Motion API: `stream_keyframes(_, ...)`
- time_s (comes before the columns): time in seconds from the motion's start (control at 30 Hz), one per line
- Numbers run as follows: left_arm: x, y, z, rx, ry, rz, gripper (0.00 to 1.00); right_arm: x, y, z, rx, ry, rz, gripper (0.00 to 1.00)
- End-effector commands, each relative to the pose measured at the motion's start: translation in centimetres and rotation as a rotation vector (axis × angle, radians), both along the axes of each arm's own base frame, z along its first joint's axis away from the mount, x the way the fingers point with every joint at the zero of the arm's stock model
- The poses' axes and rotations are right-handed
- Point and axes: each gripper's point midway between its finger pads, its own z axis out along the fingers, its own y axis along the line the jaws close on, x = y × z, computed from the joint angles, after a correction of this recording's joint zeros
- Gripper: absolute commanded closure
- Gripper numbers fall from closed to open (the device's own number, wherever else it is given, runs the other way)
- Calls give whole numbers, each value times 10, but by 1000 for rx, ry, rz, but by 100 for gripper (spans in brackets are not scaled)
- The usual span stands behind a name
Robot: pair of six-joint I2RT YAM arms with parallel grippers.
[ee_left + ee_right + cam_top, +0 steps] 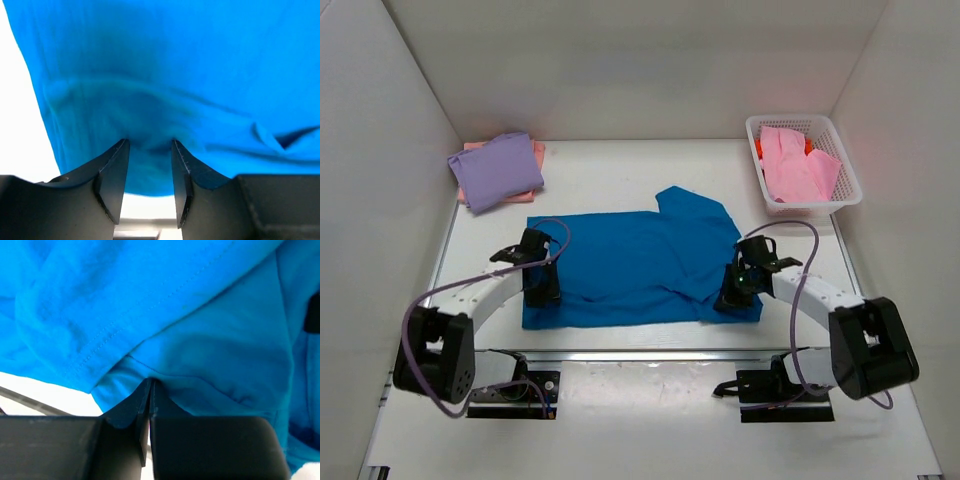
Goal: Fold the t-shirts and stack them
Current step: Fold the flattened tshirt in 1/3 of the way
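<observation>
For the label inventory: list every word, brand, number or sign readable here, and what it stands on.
None: no text can be read in any view.
The blue t-shirt, lavender t-shirt, pink t-shirt and white basket show no print or label.

Both arms same build: left arm (485, 290) and right arm (815, 290) have white link tubes with chunky black joint housings (870, 345). A lilac cable (560, 226) runs loose along each, base to wrist. Black base plates (510, 392) are bolted down. Jaws are matte black with wedge-shaped tips.
</observation>
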Motion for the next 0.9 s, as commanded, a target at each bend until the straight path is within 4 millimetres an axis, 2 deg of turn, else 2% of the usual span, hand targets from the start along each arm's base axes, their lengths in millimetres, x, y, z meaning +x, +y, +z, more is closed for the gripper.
stream_keyframes(0.0,-15,3,24,13,-22,4,51,-62,-24,-17,-129,170,-20,99)
stream_keyframes(0.07,-8,5,42,-19,-76,26,51,-62,-22,-2,-129,135,-17,100)
stream_keyframes(0.1,-3,8,53,-41,-108,53,53,-51,-17,13,-105,82,-24,99)
stream_keyframes(0.13,-2,10,59,-48,-123,47,52,-49,-16,20,-93,69,-24,100)
stream_keyframes(0.2,13,24,82,-29,-210,72,53,-30,-10,49,-36,-38,-20,100)
stream_keyframes(0.27,26,29,93,-20,-254,78,52,-9,-7,75,14,-134,2,99)
stream_keyframes(0.3,34,31,95,-11,-275,67,50,6,-9,92,28,-198,-9,99)
stream_keyframes(0.4,65,30,96,-4,-334,45,48,44,-7,121,54,-360,5,95)
stream_keyframes(0.47,91,34,96,4,-378,50,47,69,-12,131,50,-419,4,90)
stream_keyframes(0.5,103,38,91,0,-362,55,48,82,-13,132,43,-421,-1,86)
stream_keyframes(0.53,115,38,92,3,-383,52,50,93,-17,124,21,-399,8,84)
stream_keyframes(0.57,130,40,88,15,-383,44,56,104,-17,134,16,-426,22,83)
stream_keyframes(0.6,144,42,84,26,-374,36,66,118,-19,132,-5,-411,15,83)
stream_keyframes(0.63,152,45,74,43,-352,41,67,126,-22,123,-20,-389,22,83)
stream_keyframes(0.67,165,47,79,56,-369,39,66,135,-19,129,-33,-404,41,83)
stream_keyframes(0.7,179,53,77,70,-367,46,60,144,-18,129,-42,-400,38,83)
stream_keyframes(0.73,184,58,63,76,-333,64,53,150,-15,122,-53,-386,58,83)
stream_keyframes(0.77,200,58,73,74,-369,60,53,156,-14,119,-56,-379,58,84)
stream_keyframes(0.8,212,60,70,76,-365,65,52,162,-12,122,-56,-391,67,83)
stream_keyframes(0.87,230,64,62,75,-345,78,47,172,-9,111,-62,-368,71,83)
